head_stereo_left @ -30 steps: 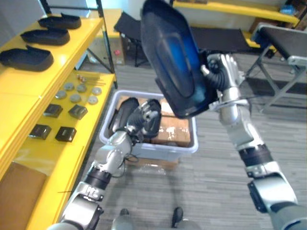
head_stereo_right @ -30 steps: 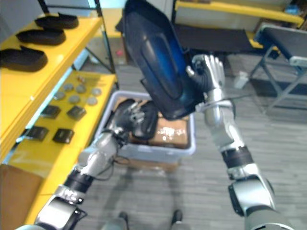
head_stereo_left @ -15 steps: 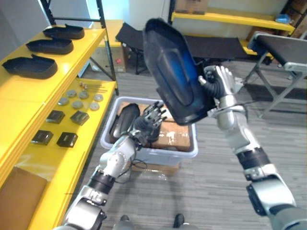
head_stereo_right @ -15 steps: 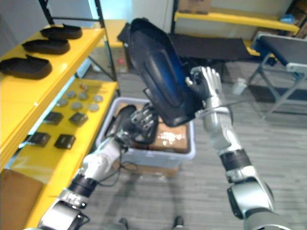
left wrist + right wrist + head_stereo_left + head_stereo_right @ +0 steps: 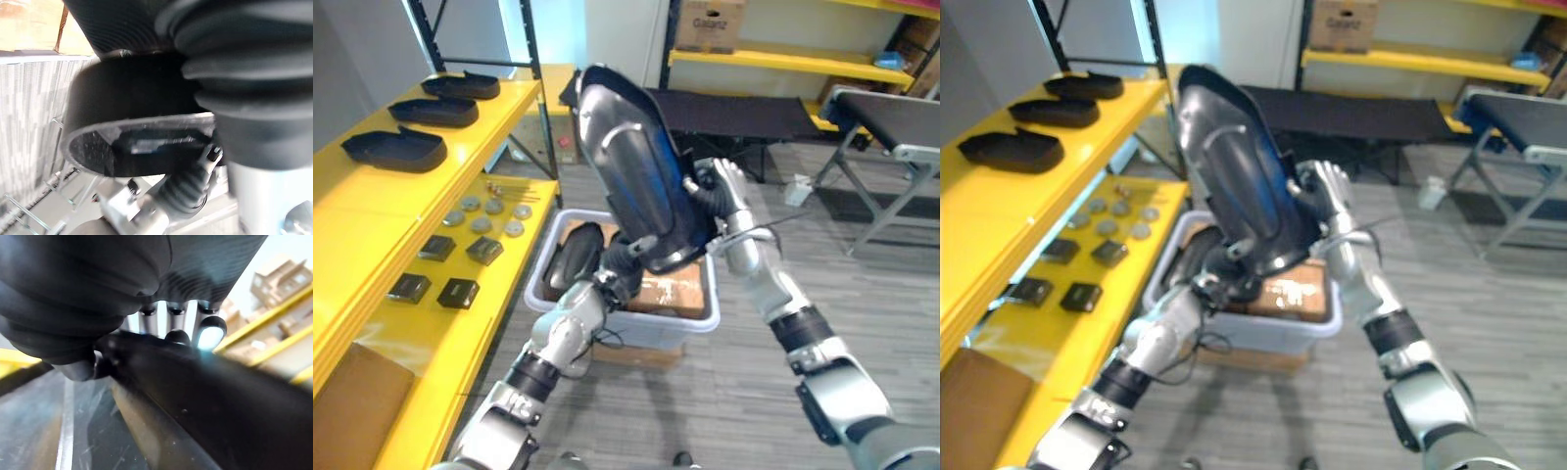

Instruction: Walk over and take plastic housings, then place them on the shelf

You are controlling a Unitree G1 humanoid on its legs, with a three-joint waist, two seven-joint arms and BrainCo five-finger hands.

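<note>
**Beside the yellow shelf (image 5: 372, 206): status of the held housing (image 5: 631, 166)**

On the robot's left, the yellow shelf carried three dark housings in a row on its upper level. These were the nearest shelf housing (image 5: 393, 149), the middle shelf housing (image 5: 435, 110) and the far shelf housing (image 5: 460, 85), each apart from the next. On the lower level lay a group of round grey discs (image 5: 492, 217). Nearer the robot lay four small dark square parts (image 5: 458, 292). A brown cardboard piece (image 5: 347, 401) lay at the near end of that level.

The left robot hand (image 5: 625, 264) sat under the lower end of the held housing. Whether this robot hand was open or closed on the part could not be told, because the housing covered it.

The held housing was off every surface, up in the air at the centre of the scene. It stood on end, with its upper end leaning toward the robot's left. It was large, dark and glossy.

Below and behind it, a pale grey bin (image 5: 666, 328) stood on a brown cardboard box just beside the shelf. The bin held a further dark part, the bin housing (image 5: 576, 257), at its left side and a brown carton (image 5: 677, 291) at its right side.

The right robot hand (image 5: 717, 196) gripped the right edge of the held housing. Its fingers (image 5: 211, 330) were curled over that edge, with the thumb against the opposite face.

Farther back, a cardboard box (image 5: 710, 24) stood on a far yellow shelf (image 5: 783, 61).
</note>
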